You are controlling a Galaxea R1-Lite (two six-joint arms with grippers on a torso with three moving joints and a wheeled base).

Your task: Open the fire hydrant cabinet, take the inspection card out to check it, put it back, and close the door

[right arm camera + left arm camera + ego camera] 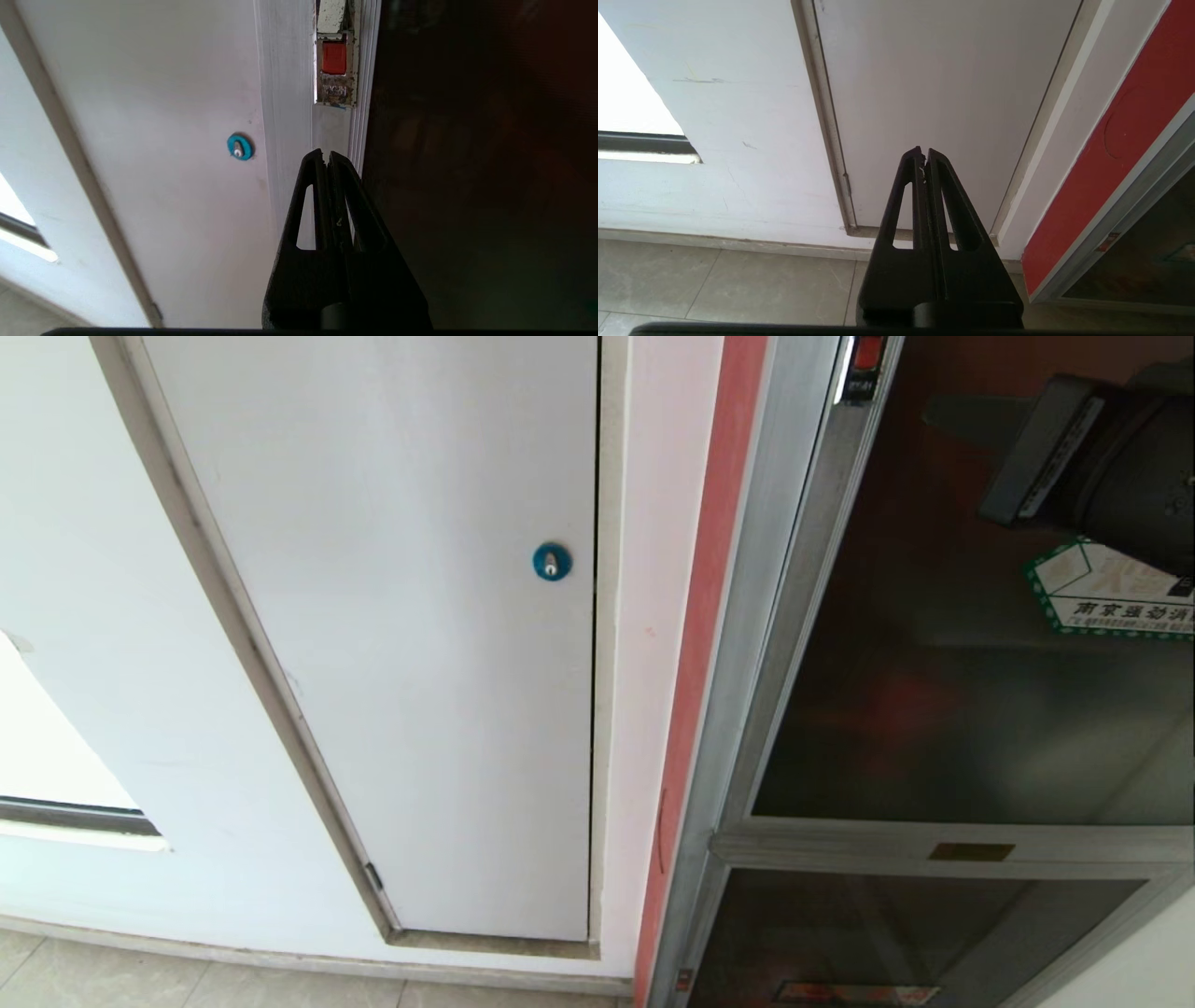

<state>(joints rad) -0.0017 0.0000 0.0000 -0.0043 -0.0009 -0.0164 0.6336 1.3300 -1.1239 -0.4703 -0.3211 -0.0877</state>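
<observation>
The cabinet point(747, 709) fills the right side of the head view, and its door point(952, 728) is shut, dark glass with the hexagonal sticker point(1102, 593) at upper right. The card is not visible; presumably it sits behind that glass.

The right arm's bulk crowds the upper right corner of the head view. In the right wrist view the right gripper point(326, 154) is clenched, empty, tips pointing at the frame strip just below the red latch point(334, 57) near the top centre. The left gripper point(923, 151), also clenched on nothing, hangs parked at centre of its own view, facing the white panel point(934, 93).

Risks, biggest first. Closed tips may slide off the narrow metal strip and knock the glass, since the latch sits right beside the pane. Next, the tips could land short of the red button, so the door stays locked. Smaller risk: drifting toward the white panel and its blue lock point(551, 561), the wrong door altogether.

Count: one cabinet, two glass doors in it, upper and lower point(896, 933), one white panel, two stickers, one brass plate point(971, 851), two red latches, one blue lock, two grippers.
</observation>
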